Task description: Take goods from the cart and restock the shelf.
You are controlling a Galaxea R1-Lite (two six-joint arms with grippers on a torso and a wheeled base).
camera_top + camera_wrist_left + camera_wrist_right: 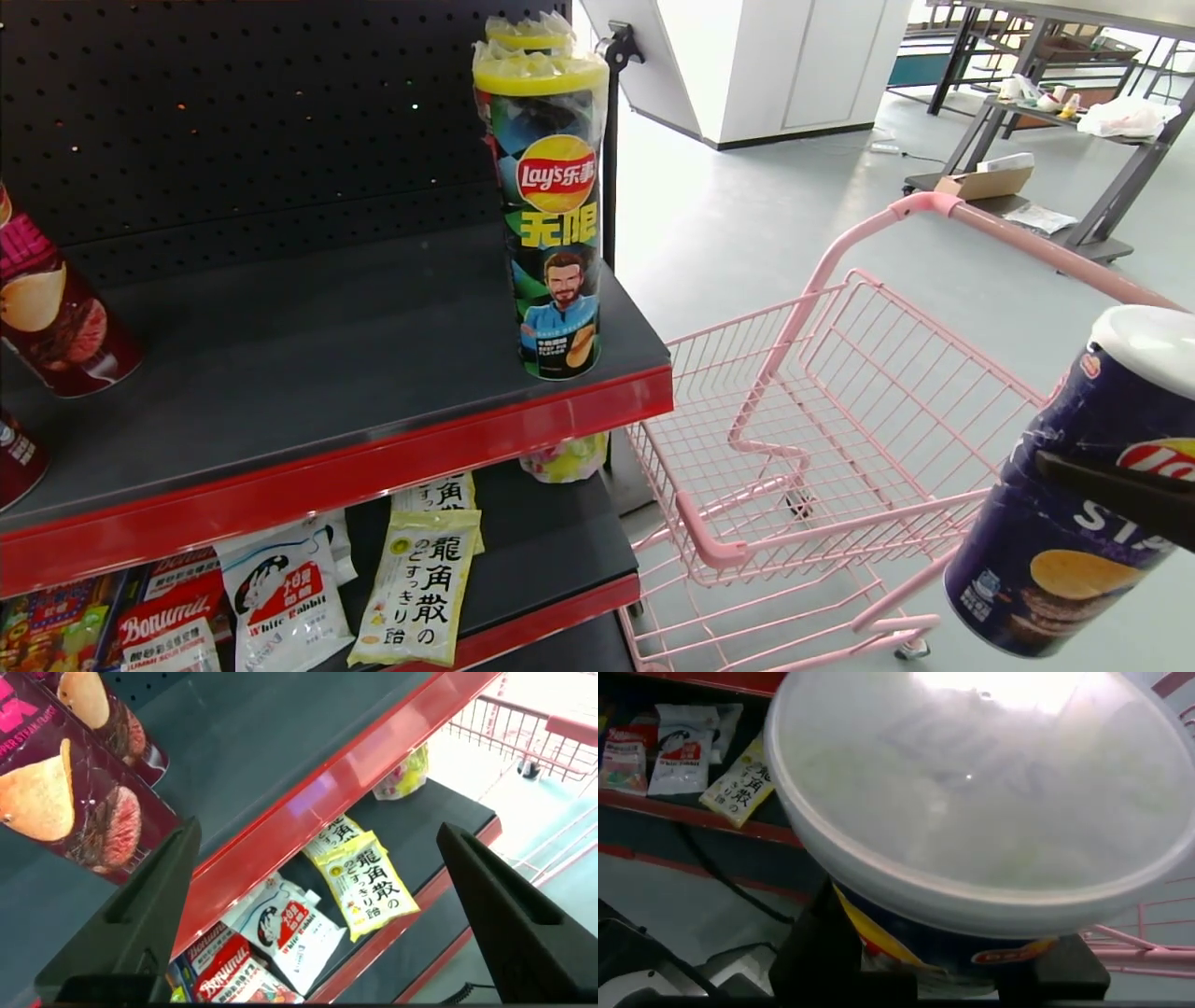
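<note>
The right pincer (943,966) is clenched around a blue chip can (1097,401) with a white lid. It holds the can tilted in the air at the robot's right, just beside the pink cart (934,203). The left pincer (320,831) is released, fingers spread, hovering over the red front edge of the shelf (327,355). A green can (555,233) stands upright at the shelf's right front corner, and a dark red can (56,308) stands at its left.
</note>
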